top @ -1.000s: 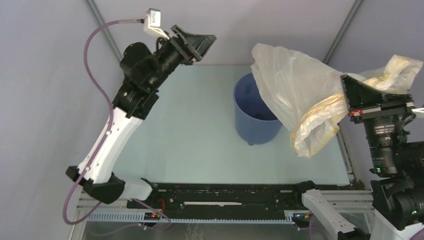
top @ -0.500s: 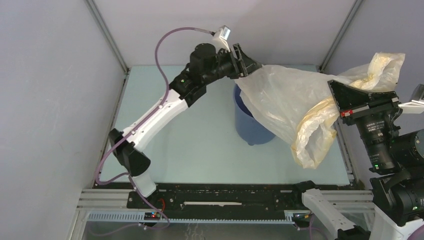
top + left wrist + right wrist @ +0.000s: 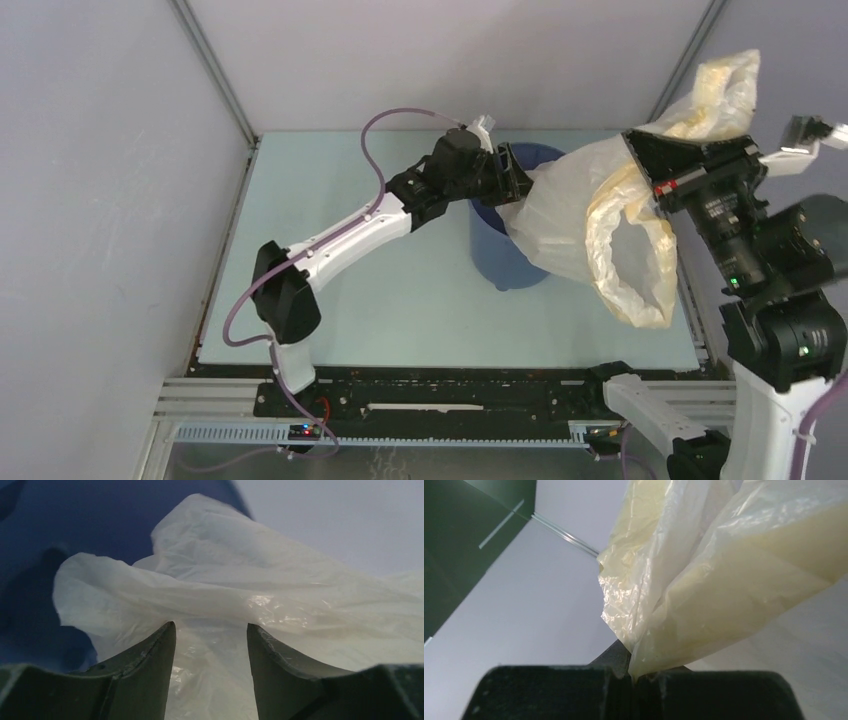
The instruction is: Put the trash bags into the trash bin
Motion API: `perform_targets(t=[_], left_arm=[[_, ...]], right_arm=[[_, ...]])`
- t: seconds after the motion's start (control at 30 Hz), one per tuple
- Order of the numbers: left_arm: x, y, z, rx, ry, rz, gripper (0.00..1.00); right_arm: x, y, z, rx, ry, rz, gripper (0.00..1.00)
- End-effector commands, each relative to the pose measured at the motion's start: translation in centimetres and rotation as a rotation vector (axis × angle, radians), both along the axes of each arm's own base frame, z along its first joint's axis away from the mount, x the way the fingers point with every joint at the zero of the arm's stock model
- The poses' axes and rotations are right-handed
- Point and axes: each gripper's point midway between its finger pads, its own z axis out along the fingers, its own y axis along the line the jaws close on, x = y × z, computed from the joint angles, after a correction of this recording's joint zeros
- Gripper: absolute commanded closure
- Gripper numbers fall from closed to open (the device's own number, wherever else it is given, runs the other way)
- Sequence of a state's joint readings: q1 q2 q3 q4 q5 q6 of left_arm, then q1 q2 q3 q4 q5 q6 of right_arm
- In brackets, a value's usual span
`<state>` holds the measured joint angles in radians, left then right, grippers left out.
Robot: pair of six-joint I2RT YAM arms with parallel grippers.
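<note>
The risk I'd watch is the trash bag (image 3: 590,215) ending up beside the trash bin (image 3: 500,262) rather than in it. Only one end of the film reaches the bin's mouth. The bulk of it, with the yellow-rimmed opening gaping, hangs in the air off the bin's right side, above the table (image 3: 380,290). The bag looks bigger than the bin, so if the high end were let go now, I'd expect most of it to slump over the rim and down outside.

A second worry is the bin itself. It looks light, and the left hand (image 3: 515,175) sits right over its mouth. A push down or sideways through the plastic could tip the bin or skate it along the table.

The left hand's fingers stand apart, with crinkled film lying across the gap between them and the blue inside of the bin just beyond. Nothing is pinched there, so thin plastic like that could slide free if the hand presses without closing.

The right hand (image 3: 650,165) is up and to the right of the bin, clamped tight on a gathered fold of the bag, which fans out from its closed fingers.
</note>
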<state>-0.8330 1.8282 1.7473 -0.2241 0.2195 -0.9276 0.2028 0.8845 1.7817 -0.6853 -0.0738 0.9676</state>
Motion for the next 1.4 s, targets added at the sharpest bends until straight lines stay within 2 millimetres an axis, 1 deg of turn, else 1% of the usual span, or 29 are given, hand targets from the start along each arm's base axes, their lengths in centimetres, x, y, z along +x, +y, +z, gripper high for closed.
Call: perform_targets(t=[0.0,0.1,0.2,0.23,0.27,0.37,0.47,0.57,0.63,0.73,0.83,0.93,1.0,1.03,1.1,1.17,1.27,1.33,1.37], left_arm=[[0.5,2.2,2.2,0.102,-0.095,0.035,0.38],[0.4,4.0,4.0,0.139,-0.176,0.013,0.33],[0.3,6.6,6.0,0.140,-0.225,0.016,0.29],[-0.1,7.5,7.1,0.129,-0.248,0.011,0.28],[-0.1,8.1,7.6,0.128,-0.263,0.010,0.27],[-1.3,9.7,10.1,0.100,-0.330,-0.021,0.23],[-1.8,11.8,11.4,0.100,-0.349,-0.002,0.21],[-2.0,14.1,12.9,0.068,-0.357,0.028,0.17],[-2.6,14.8,14.5,0.034,-0.396,0.019,0.15],[-3.9,14.6,16.4,-0.035,-0.439,-0.026,0.14],[-4.9,13.6,17.2,-0.145,-0.420,-0.068,0.14],[-5.7,12.2,17.8,-0.231,-0.412,-0.112,0.14],[-6.2,11.2,18.0,-0.242,-0.422,-0.149,0.13],[-6.3,10.6,17.8,-0.233,-0.425,-0.164,0.13],[-5.7,9.5,16.5,-0.192,-0.399,-0.168,0.13],[-5.2,8.8,15.6,-0.161,-0.377,-0.160,0.14],[-4.1,8.4,14.1,-0.109,-0.342,-0.115,0.17],[-3.3,8.3,13.1,-0.072,-0.312,-0.089,0.22],[-3.1,8.1,13.0,-0.069,-0.307,-0.090,0.24]], right_arm=[[2.6,1.8,-0.5,-0.084,-0.003,0.067,1.00],[4.6,2.2,-2.4,-0.143,0.056,0.074,1.00],[6.2,2.6,-4.4,-0.188,0.119,0.085,1.00],[6.8,2.7,-5.1,-0.202,0.140,0.092,1.00],[7.2,2.8,-5.6,-0.215,0.155,0.097,1.00],[8.3,2.8,-6.8,-0.255,0.184,0.095,1.00],[9.9,3.1,-8.4,-0.285,0.223,0.104,1.00],[11.7,4.3,-10.4,-0.292,0.289,0.157,1.00],[12.8,5.6,-11.6,-0.286,0.328,0.201,1.00],[14.5,7.5,-12.9,-0.266,0.368,0.244,1.00],[16.1,9.1,-13.8,-0.243,0.402,0.272,1.00],[17.5,9.8,-14.7,-0.228,0.442,0.275,1.00],[18.4,9.9,-15.2,-0.212,0.475,0.267,1.00],[18.6,9.9,-15.2,-0.201,0.479,0.268,1.00],[18.8,10.0,-15.0,-0.181,0.477,0.275,1.00],[18.8,9.9,-14.1,-0.170,0.463,0.271,1.00],[18.5,9.7,-13.0,-0.168,0.446,0.266,1.00],[18.2,9.7,-12.8,-0.169,0.443,0.265,1.00],[18.0,9.7,-12.9,-0.172,0.444,0.262,1.00]])
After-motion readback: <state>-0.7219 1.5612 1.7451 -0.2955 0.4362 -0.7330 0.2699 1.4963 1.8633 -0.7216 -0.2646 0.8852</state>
